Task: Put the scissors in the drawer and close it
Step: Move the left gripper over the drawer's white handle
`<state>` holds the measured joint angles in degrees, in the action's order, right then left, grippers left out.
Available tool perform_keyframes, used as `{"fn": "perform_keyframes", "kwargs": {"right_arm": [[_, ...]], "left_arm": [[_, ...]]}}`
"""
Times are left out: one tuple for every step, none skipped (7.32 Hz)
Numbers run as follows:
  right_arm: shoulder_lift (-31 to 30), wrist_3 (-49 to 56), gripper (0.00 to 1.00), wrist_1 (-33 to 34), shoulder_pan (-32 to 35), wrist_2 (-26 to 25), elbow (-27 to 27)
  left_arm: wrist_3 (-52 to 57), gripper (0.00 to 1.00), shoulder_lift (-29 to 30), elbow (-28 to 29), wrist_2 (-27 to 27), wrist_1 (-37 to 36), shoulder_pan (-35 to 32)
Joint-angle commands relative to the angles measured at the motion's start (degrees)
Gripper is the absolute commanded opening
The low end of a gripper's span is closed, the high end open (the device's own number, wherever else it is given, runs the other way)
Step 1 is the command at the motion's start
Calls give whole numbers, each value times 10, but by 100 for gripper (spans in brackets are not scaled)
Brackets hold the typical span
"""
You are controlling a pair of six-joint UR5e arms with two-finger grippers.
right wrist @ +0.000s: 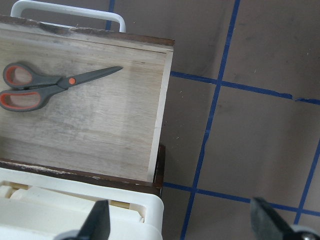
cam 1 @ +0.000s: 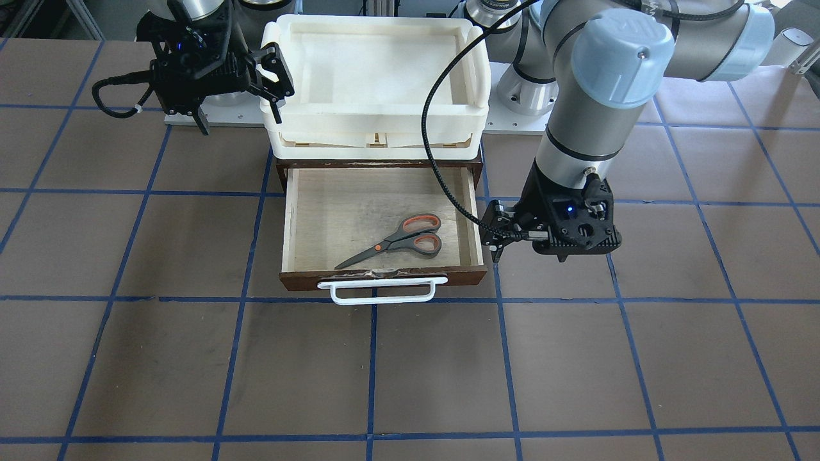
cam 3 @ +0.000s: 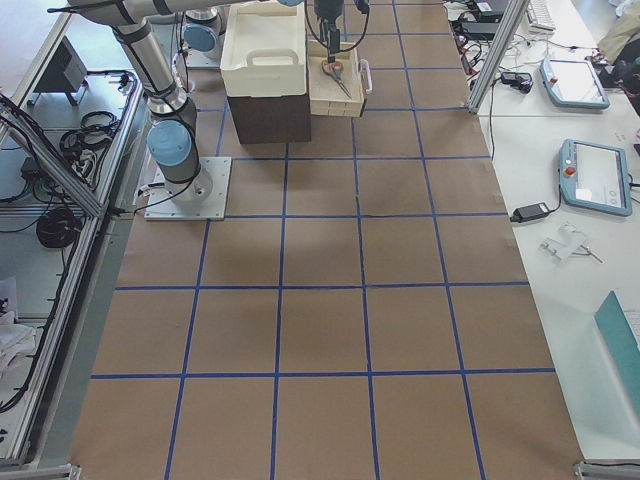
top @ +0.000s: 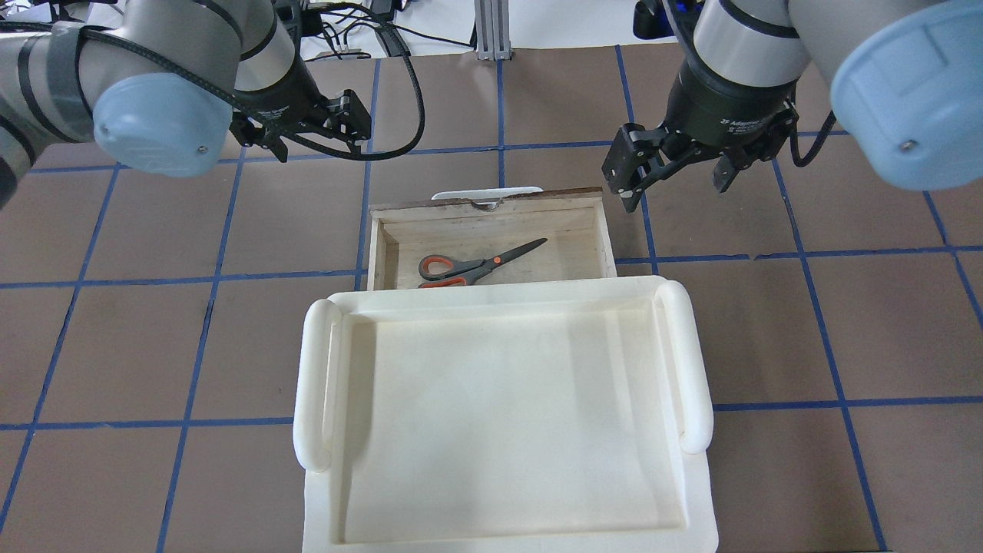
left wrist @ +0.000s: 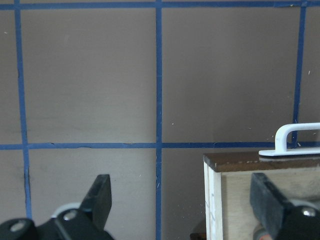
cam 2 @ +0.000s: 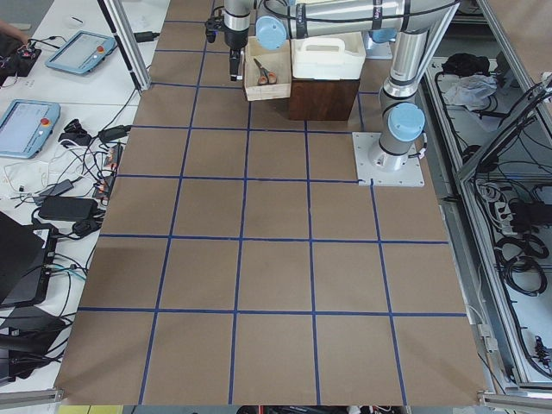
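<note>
The scissors (cam 1: 397, 242) lie flat inside the open drawer (cam 1: 291, 218), handles toward the robot's left; they also show in the overhead view (top: 476, 265) and the right wrist view (right wrist: 50, 87). The drawer is pulled out of the dark brown box (cam 1: 280, 173), with its white loop handle (cam 1: 383, 289) at the front. My left gripper (cam 1: 496, 234) is open and empty, just outside the drawer's side wall near its front corner (left wrist: 212, 165). My right gripper (top: 676, 180) is open and empty, held high off the drawer's other side.
A cream-white plastic tray (top: 315, 384) sits on top of the brown box, behind the drawer. The left arm's black cable (cam 1: 442, 173) hangs over the drawer's back corner. The brown table top with blue grid lines (cam 1: 371, 371) spreads in front of the handle.
</note>
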<state>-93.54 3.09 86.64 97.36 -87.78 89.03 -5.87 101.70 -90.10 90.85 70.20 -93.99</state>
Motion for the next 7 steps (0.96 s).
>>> {"fn": "perform_keyframes", "kwargs": {"right_arm": [[-8,-65,100,5,1,-20,3],[-7,-67,100,15,1,-42,4],[-2,-67,100,46,1,-44,4],[-2,-64,100,50,1,-43,5],[-2,-58,100,52,1,-41,5],[0,-57,100,62,0,-35,5],[4,-57,100,77,0,-35,5]], "left_arm": [[-45,100,45,11,3,-37,-29],[-73,100,64,16,4,-47,-38],[-111,100,84,21,3,-66,-45],[-111,100,106,22,3,-94,-58],[-110,100,125,23,4,-100,-64],[-109,100,147,25,3,-111,-68],[-110,100,165,32,3,-115,-75]]}}
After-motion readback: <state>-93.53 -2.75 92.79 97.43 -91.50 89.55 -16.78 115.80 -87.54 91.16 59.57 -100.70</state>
